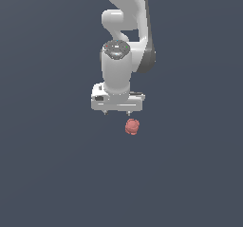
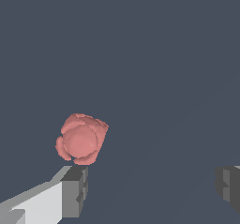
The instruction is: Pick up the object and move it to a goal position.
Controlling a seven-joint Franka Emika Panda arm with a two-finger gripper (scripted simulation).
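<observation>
The object [image 1: 132, 127] is a small reddish-pink lumpy blob lying on the dark grey floor. In the exterior view it sits just below the white hand and slightly toward the exterior view's right. My gripper [image 1: 116, 113] points down above the floor, and only short finger stubs show under the hand. In the wrist view the object [image 2: 82, 139] lies just beyond the tip of one grey finger [image 2: 75, 190], not between the two. The other finger [image 2: 228, 188] is far across. My gripper [image 2: 152, 190] is open and empty.
A plain dark grey floor [image 1: 57, 174] fills both views. The white arm [image 1: 126, 12] rises behind the hand at the top of the exterior view. Nothing else shows.
</observation>
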